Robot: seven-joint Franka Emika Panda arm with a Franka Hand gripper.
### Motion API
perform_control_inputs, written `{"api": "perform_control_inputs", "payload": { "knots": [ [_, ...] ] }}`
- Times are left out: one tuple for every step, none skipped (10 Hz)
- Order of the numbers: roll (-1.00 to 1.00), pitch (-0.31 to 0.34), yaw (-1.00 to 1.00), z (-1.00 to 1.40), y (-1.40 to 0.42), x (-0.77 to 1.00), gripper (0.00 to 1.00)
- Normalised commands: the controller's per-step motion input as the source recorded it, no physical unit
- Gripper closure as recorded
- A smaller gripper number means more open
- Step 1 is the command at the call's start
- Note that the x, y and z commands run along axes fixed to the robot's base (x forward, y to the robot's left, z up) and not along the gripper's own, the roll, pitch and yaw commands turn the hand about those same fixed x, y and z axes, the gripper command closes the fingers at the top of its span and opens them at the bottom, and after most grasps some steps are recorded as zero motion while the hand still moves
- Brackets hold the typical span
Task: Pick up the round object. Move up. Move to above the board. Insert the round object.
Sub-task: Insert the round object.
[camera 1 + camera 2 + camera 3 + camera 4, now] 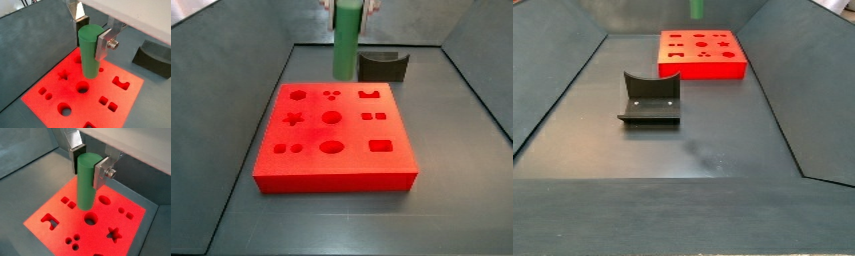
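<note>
Surface: you have a dark grey bin floor (331, 215) with the fixture (649, 100) standing apart.
Gripper (92, 36): clamped on the round object (89, 52), held upright.
Board (334, 140): peg hangs above it, clear of it.
Done: pick-up, lift.
Left: you likely still align over a round hole (82, 88), then insert.

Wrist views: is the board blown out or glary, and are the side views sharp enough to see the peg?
In both wrist views the board glows oversaturated red, its holes still readable; the tool grips the peg, sharp. In a side view the peg is clear, its top cropped. In a side view the fixture is sharp; the peg is tiny and soft.
</note>
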Motion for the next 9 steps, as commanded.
{"api": "perform_control_inputs", "payload": {
  "knots": [
    [0.13, 0.017, -0.02, -0.19, 0.0, -0.07, 1.0],
    [0.13, 0.0, 0.0, -0.45, 0.0, 0.0, 1.0],
    [0.12, -0.009, -0.02, -0.68, 0.0, 0.01, 1.0],
    [0.1, -0.004, -0.07, -0.69, 0.0, 0.0, 1.0],
    [0.0, -0.076, -0.08, -0.74, 0.0, 0.03, 1.0],
    [-0.16, -0.177, -0.07, -0.59, 0.0, 0.0, 1.0],
    [-0.15, -0.101, -0.03, -0.15, 0.0, 0.0, 1.0],
    [0.0, 0.0, 0.0, -0.05, 0.0, 0.0, 1.0],
    [0.0, 0.0, 0.0, -0.2, -0.08, -0.03, 1.0]
  ]
}}
